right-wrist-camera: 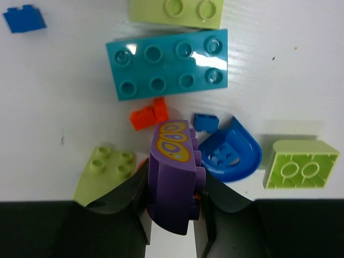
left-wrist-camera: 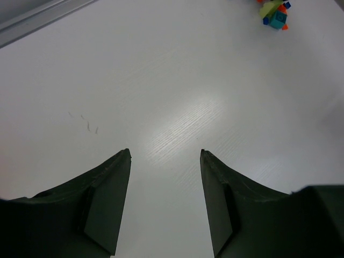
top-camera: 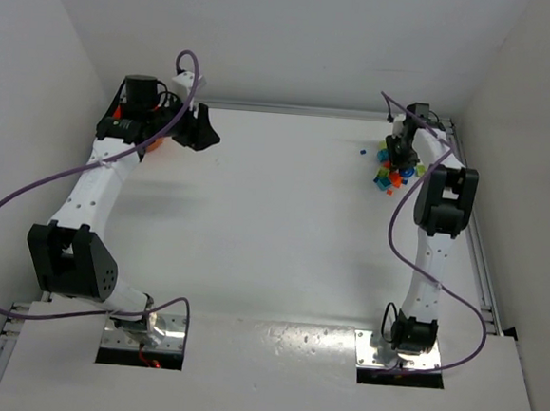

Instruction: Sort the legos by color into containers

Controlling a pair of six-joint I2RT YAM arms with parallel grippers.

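The right end effector [right-wrist-camera: 173, 193] is clamped on the sides of a purple brick [right-wrist-camera: 173, 172], printed face up, apparently so it can come free of the legos [top-camera: 389, 172] crowding it: a teal brick [right-wrist-camera: 167, 64] at 12 o'clock and a blue curved piece [right-wrist-camera: 232, 153] at 2 o'clock. That heap lies at 2 o'clock on the worktop [top-camera: 273, 224], with the right arm stretched forward and its wrist bent down over it. The left end effector [left-wrist-camera: 164, 161] hangs parted and empty over the worktop at 10 o'clock, the left arm reaching forward, likely parked out of the way.
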